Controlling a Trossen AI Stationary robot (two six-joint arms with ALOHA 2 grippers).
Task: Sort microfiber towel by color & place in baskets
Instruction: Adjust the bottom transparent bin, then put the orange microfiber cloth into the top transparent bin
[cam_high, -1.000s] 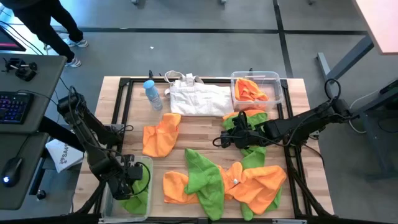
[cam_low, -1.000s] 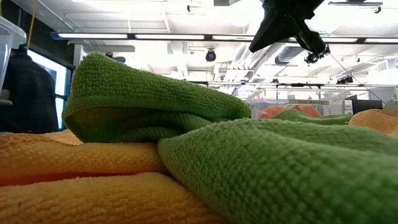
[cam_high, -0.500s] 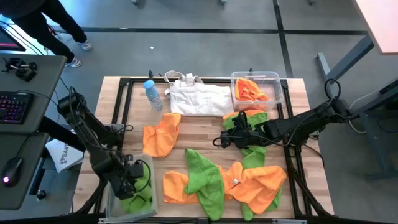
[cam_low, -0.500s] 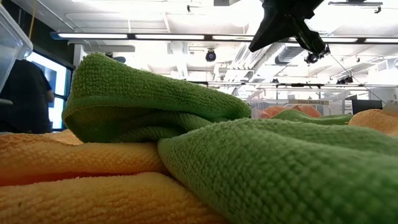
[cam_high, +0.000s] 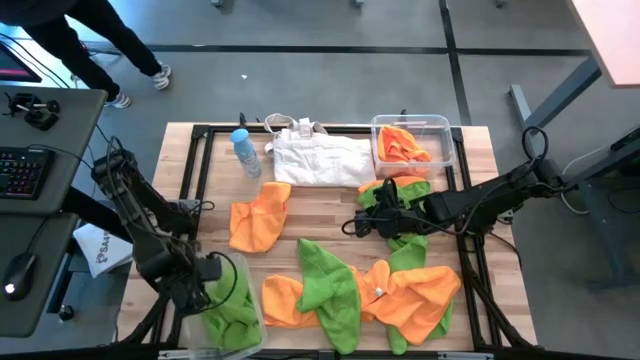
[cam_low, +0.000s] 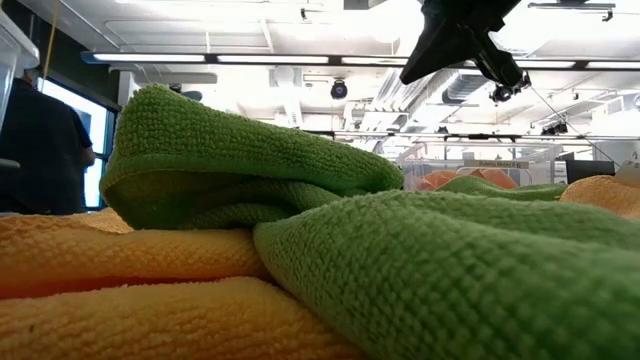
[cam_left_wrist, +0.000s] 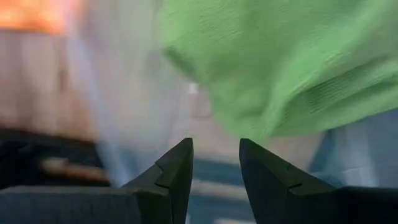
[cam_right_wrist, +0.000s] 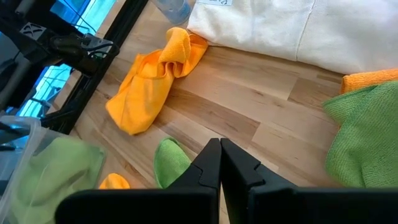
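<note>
Bare wooden table (cam_high: 330, 215) strip open mid-table, crumpled orange microfiber towel (cam_high: 258, 218) bounding it leftward, white fabric bag (cam_high: 320, 160) at far edge, orange-and-green towel heap (cam_high: 365, 292) crowding near edge

Even, bright light falls from long ceiling strip lights (cam_low: 300, 58), which glare white in the low view and leave only soft, faint shadows on the table (cam_high: 320, 215) seen from above. The left wrist view is heavily smeared: the green cloth (cam_left_wrist: 280, 62) and the background are blurred, while the dark fingers (cam_left_wrist: 177, 171) stay sharp.
</note>
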